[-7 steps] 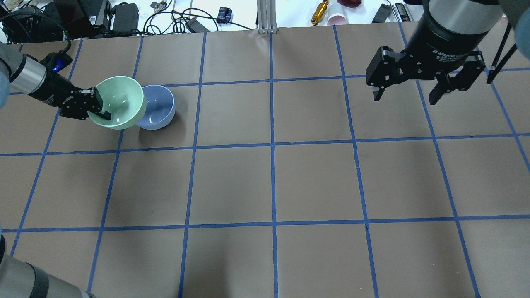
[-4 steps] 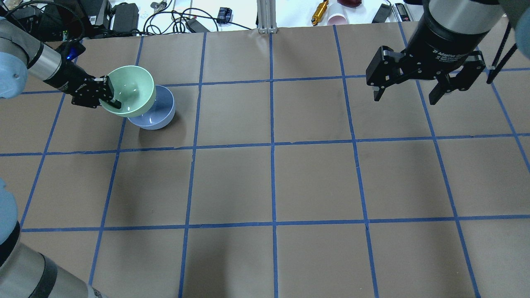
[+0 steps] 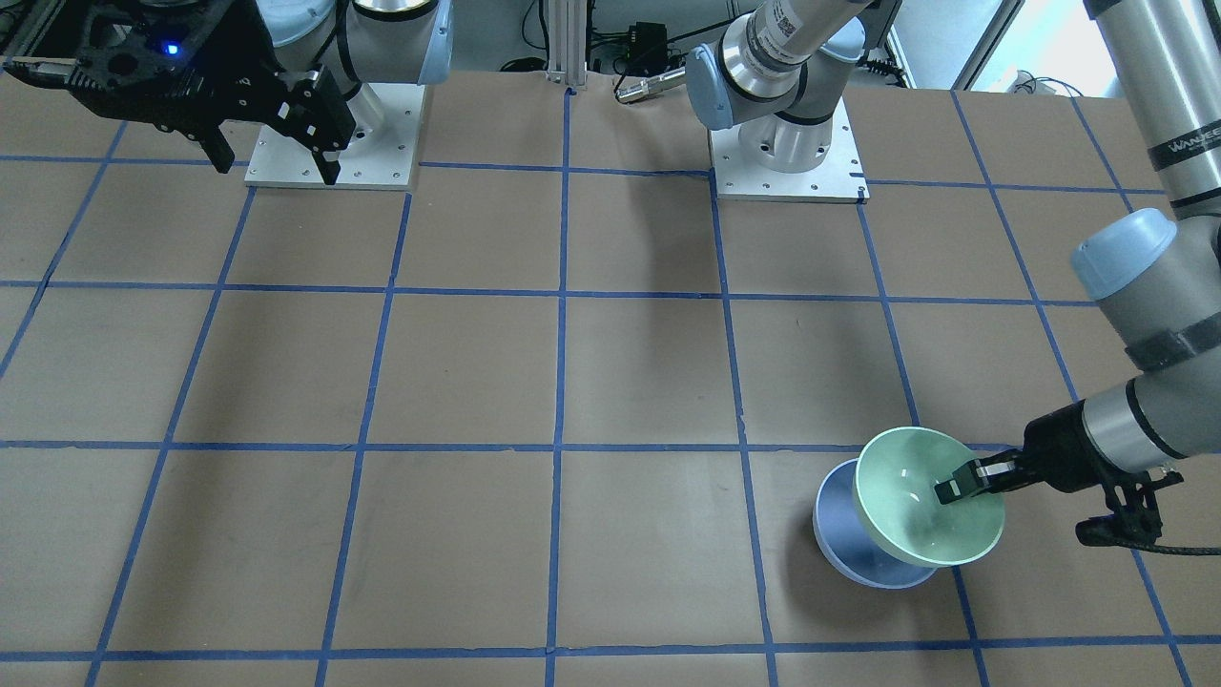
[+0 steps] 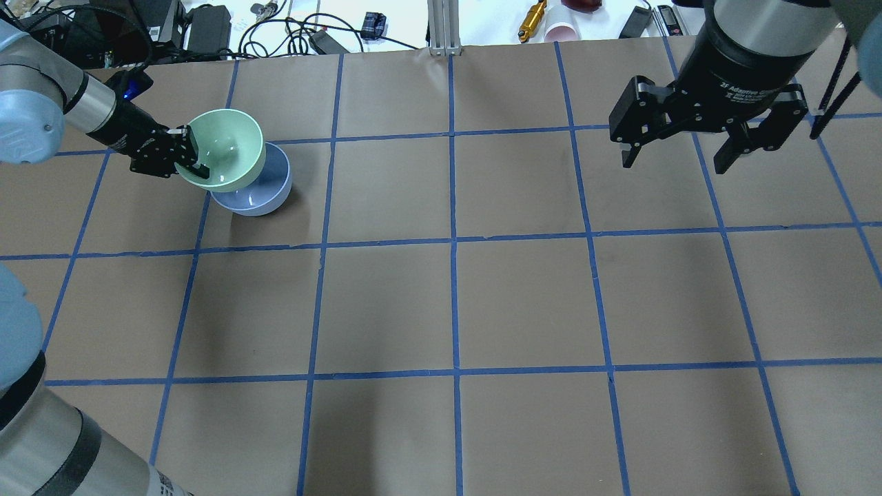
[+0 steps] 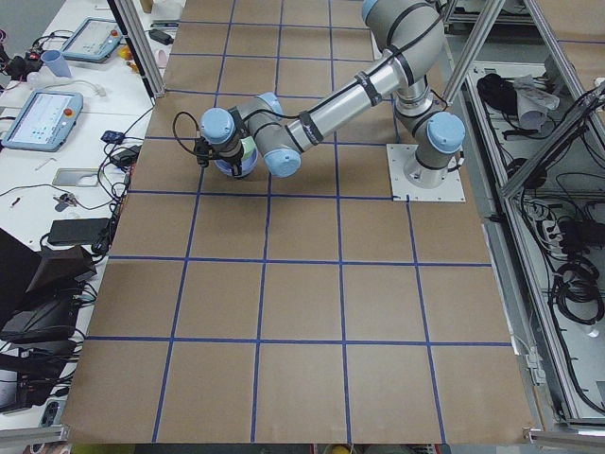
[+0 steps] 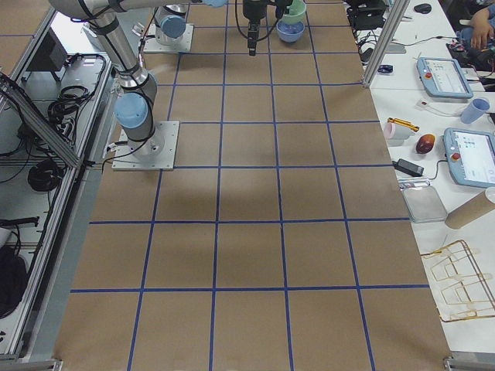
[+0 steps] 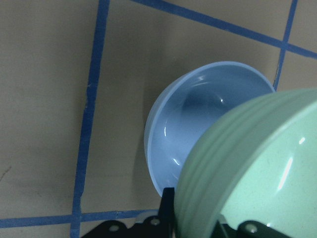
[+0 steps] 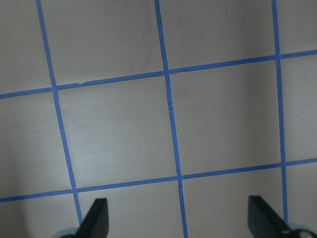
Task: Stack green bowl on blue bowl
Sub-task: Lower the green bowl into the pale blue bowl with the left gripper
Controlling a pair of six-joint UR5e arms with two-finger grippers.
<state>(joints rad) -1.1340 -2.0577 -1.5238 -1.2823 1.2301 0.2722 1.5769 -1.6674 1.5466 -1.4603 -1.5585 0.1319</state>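
Observation:
My left gripper (image 4: 187, 157) is shut on the rim of the green bowl (image 4: 231, 146) and holds it tilted in the air, overlapping the blue bowl (image 4: 265, 193) that stands on the table. In the front-facing view the green bowl (image 3: 920, 506) covers most of the blue bowl (image 3: 839, 525), with the left gripper (image 3: 962, 484) on its right rim. In the left wrist view the green bowl (image 7: 257, 168) fills the lower right, over the blue bowl (image 7: 198, 119). My right gripper (image 4: 679, 155) is open and empty, high over the far right of the table.
The table (image 4: 455, 296) is brown paper with a blue tape grid. Cables, power bricks and small tools (image 4: 530, 21) lie beyond the far edge. The arm bases (image 3: 787, 157) stand on the robot's side.
My left gripper has carried the green bowl to the right and a little away, further over the blue bowl. The right arm has not moved.

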